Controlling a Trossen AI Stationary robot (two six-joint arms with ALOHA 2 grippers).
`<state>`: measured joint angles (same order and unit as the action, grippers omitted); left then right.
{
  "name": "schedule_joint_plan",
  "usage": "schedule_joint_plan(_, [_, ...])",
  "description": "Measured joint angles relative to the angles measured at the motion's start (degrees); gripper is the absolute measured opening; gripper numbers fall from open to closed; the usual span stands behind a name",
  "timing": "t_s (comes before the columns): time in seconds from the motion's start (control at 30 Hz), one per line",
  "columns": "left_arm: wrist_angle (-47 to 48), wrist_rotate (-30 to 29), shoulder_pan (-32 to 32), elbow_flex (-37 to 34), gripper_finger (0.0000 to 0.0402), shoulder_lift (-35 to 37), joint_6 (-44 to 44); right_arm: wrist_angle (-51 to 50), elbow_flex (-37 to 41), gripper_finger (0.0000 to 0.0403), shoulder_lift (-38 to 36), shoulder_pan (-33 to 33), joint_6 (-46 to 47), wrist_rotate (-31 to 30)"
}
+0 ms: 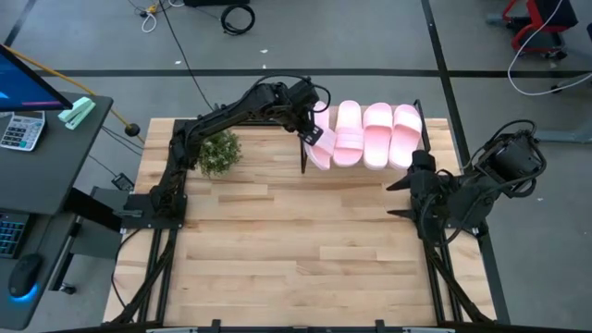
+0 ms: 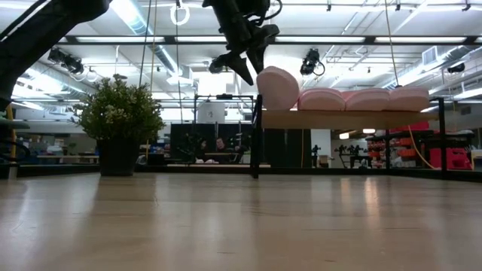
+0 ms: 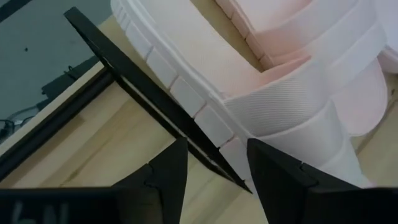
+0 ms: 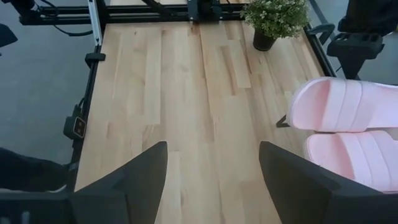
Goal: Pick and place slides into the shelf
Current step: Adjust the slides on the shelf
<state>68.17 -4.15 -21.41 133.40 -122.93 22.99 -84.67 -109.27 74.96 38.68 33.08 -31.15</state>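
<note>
Four pale pink slides lie side by side on the shelf at the table's far middle. Three of them lie flat. The leftmost slide sits tilted at the shelf's left end, higher than the others in the low view, over the black upright. My left gripper is open just above and beside this slide; the upright's black bar runs between its fingers. My right gripper is open and empty at the table's right, near the shelf's right end.
A small potted plant stands on the plank table left of the shelf, close to my left arm. The wide near part of the tabletop lies in front of the shelf. A desk with a calculator stands off the table's left.
</note>
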Motion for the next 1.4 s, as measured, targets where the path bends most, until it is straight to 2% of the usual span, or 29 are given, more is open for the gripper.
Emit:
schedule_joint_plan(0.2, [0.0,-0.2,0.0,0.0,0.0200,0.0,-2.7,0.0,0.0,0.0261,0.0,0.0,-0.1,0.2])
schedule_joint_plan(0.5, [0.0,0.0,0.0,0.0,0.0288,0.5,-3.3,-0.1,0.0,0.0261,0.0,0.0,-0.2,0.2])
schedule_joint_plan(0.67, [1.2,0.0,-0.5,0.0,0.0317,0.8,-3.5,-0.4,0.0,0.0261,0.0,0.0,-0.2,0.2])
schedule_joint_plan(0.8, [1.4,-0.2,-0.9,0.0,0.0322,1.2,-4.2,-2.5,0.0,0.0261,0.0,-0.2,-0.2,0.1])
schedule_joint_plan(0.97, [1.1,-3.3,-1.8,0.0,0.0313,1.5,-4.3,-2.5,0.0,0.0261,0.0,-1.2,-0.2,0.1])
schedule_joint_plan(1.27, [0.8,-3.6,-2.5,0.0,0.0305,1.7,-5.6,-5.3,0.0,0.0261,0.0,-2.3,-0.1,0.1])
schedule_joint_plan(1.4, [0.5,-3.8,-2.5,0.0,0.0304,3.4,-5.7,-5.4,4.6,0.0261,-1.3,-3.1,-0.6,-0.4])
